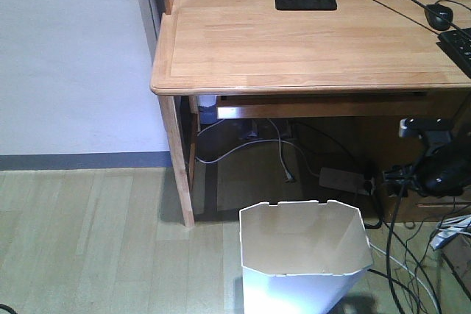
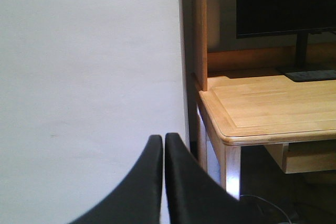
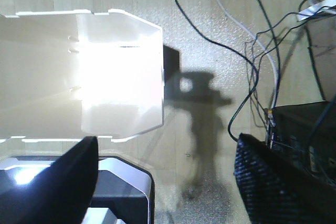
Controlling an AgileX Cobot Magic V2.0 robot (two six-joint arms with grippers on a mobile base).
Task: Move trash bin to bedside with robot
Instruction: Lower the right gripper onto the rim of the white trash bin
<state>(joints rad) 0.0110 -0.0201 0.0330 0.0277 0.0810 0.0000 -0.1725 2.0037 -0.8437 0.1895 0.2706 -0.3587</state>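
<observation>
Setting: desk corner of a home study or small office.
Noted: a light wooden desk [image 1: 294, 42] stands against a plain white wall [image 1: 66, 49] with grey skirting [image 1: 81, 159]. A monitor [image 2: 286, 3], keyboard [image 1: 460, 48] and mouse [image 1: 440, 14] sit on top. Loose cables [image 1: 250, 148] trail underneath. The floor [image 1: 88, 240] is pale wood-look planking, and a white bin [image 1: 305, 248] stands on it before the desk.

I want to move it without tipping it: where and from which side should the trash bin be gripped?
Probably the thin right-side rim wall of the trash bin, taken from above. It stands upright and open, so one finger can go inside and one outside. The open right hand hangs near that side.
</observation>
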